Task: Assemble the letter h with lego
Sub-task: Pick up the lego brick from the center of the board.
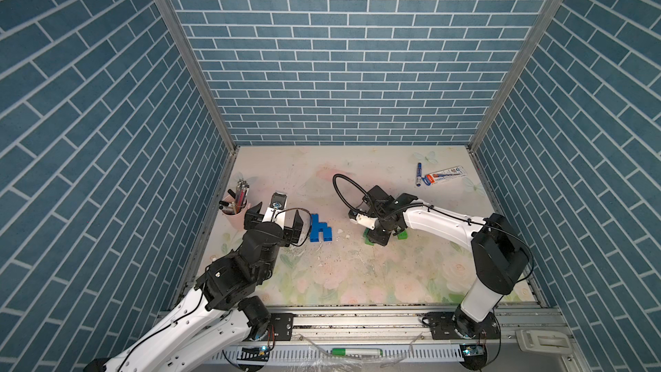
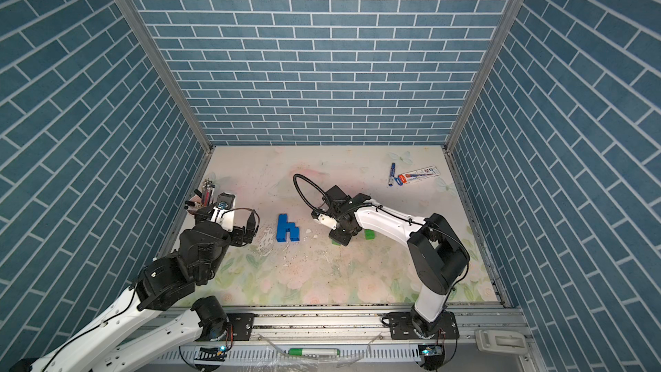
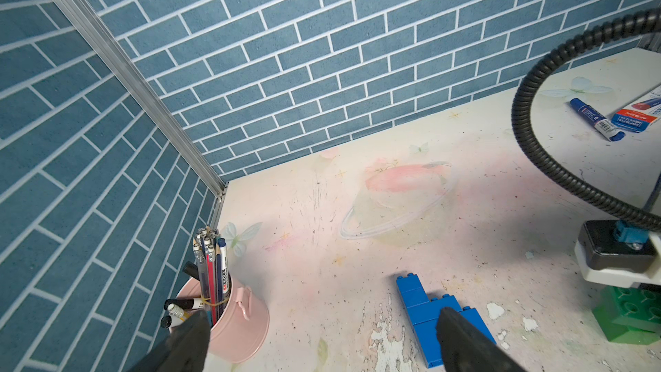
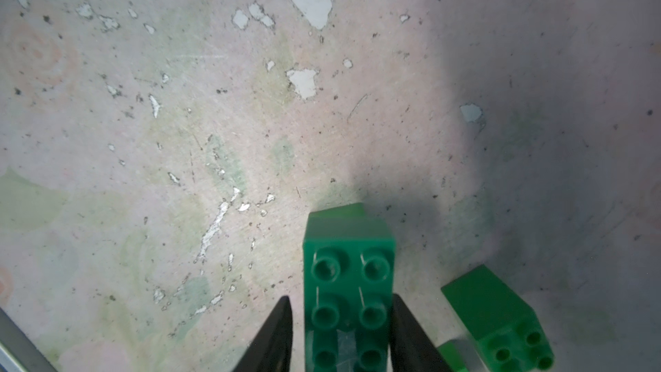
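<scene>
Several blue lego bricks lie joined flat as an h shape (image 1: 320,233) (image 2: 288,229) (image 3: 425,302) on the table, left of centre. My left gripper (image 1: 277,212) (image 3: 322,316) hovers just left of it, open and empty. Its right fingertip (image 3: 450,320) overlaps the h shape in the left wrist view. My right gripper (image 1: 379,239) (image 4: 341,298) points down over green lego right of centre. It straddles a long green brick (image 4: 348,273): one finger touches its side, while a slim gap shows at the other. A second green brick (image 4: 497,316) (image 1: 403,234) lies beside it.
A pink cup of pens (image 1: 236,211) (image 3: 239,327) stands by the left wall, close to my left gripper. A blue marker pen (image 1: 418,174) and a flat box (image 1: 445,175) lie at the back right. My right arm's cable loop (image 1: 343,187) arches toward the centre.
</scene>
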Controlling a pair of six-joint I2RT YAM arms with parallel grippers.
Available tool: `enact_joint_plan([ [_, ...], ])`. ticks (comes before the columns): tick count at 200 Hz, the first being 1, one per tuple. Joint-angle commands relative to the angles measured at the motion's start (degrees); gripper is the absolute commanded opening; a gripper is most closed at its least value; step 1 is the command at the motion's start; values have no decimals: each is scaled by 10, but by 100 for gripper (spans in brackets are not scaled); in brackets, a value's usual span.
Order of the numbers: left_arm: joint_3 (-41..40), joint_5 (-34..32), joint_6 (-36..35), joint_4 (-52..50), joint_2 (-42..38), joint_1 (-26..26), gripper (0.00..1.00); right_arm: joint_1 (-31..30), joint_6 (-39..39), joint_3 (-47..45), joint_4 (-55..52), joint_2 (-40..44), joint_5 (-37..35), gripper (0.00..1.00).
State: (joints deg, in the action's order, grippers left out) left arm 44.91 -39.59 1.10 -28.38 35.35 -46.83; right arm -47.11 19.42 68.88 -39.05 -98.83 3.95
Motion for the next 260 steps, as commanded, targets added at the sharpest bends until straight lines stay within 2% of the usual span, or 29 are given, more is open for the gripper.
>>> enact_joint_plan([
  [1, -7, -1, 3, 10, -1, 2, 99, -2, 23, 18, -19, -11, 2, 44],
  [45, -8, 0, 3, 9, -4, 2, 99, -2, 22, 20, -13, 11, -10, 40],
  [95, -8, 5, 2, 7, -3, 2, 99, -2, 26, 34, -23, 4, -8, 47],
  [125, -8, 6, 2, 6, -5, 2, 99, -2, 26, 43, -26, -4, -12, 44],
  [176, -9, 5, 1, 6, -6, 3, 99, -2, 26, 42, -35, -9, -7, 46],
  [260, -10, 7, 1, 5, -6, 3, 99, -1, 23, 43, -41, -21, 7, 45],
])
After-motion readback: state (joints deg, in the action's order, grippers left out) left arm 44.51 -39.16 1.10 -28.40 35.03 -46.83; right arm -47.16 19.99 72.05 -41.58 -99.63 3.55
